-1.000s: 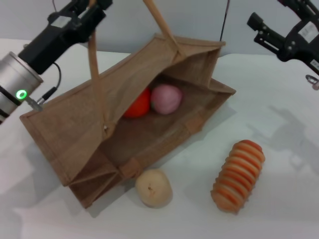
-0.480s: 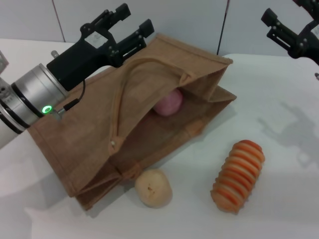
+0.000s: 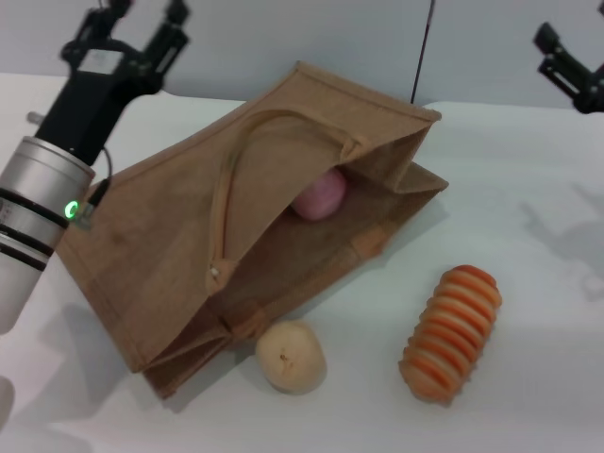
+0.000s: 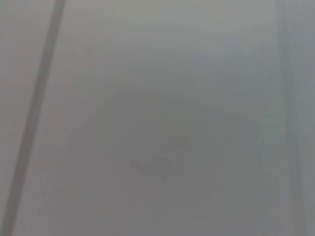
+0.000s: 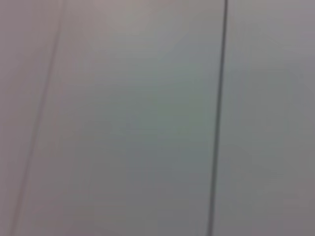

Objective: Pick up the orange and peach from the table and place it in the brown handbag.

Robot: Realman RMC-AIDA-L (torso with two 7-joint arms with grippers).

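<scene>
Head view: bag [image 3: 170, 236] lies slumped on its side, mouth gaping toward the right — peach [image 3: 318, 195] sits inside; orange hidden, likely behind the flap. Left gripper [image 3: 125, 28] hovers beyond the bag, fingers spread, empty. Right gripper [image 3: 569, 64] raised at the edge — finger state unclear

Lab bench, white table [image 3: 528, 283], panelled wall [image 3: 311, 38]

The white table [image 3: 528, 189] carries the brown handbag [image 3: 170, 255], a beige fruit [image 3: 291, 356] and a ridged loaf [image 3: 451, 333].
</scene>
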